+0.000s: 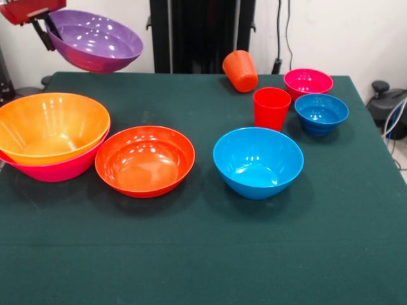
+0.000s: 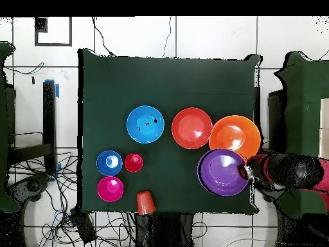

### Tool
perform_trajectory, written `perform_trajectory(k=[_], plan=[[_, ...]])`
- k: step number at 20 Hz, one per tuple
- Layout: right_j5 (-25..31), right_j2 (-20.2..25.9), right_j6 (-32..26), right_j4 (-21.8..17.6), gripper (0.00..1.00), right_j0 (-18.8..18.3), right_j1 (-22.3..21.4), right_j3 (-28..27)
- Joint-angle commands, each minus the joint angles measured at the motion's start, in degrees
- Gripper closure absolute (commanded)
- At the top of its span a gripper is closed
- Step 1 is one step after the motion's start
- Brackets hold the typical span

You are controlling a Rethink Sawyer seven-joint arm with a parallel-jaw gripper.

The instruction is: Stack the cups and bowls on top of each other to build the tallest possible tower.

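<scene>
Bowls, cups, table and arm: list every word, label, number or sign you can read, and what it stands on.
None can be read. The purple bowl held in the pincer, the other bowls, the red cup, the orange cup and the green table bear no print.

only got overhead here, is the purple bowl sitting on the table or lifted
Observer: Lifted. The purple bowl hangs tilted above the table, held at its rim by the gripper.
Operator: anything under the yellow-orange bowl
Observer: Yes, the yellow-orange bowl sits nested in the pink bowl.
Operator: orange cup upright
Observer: No, the orange cup is tipped, unlike the standing red cup.
</scene>
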Motion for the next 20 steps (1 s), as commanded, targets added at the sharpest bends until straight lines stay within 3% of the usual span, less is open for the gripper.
perform_trajectory(k=[1,6,15,20], plan=[[-5.71,-0.22,-20.03,-11.41,1.0,2.51,7.78,-5.81],[-4.1,-2.38,-21.33,-16.15,1.0,3.0,11.08,-7.48],[-3.63,-2.31,-18.17,-19.36,1.0,4.45,14.17,-8.62],[-2.71,-0.43,-23.19,-19.03,1.0,4.69,16.84,-11.28]])
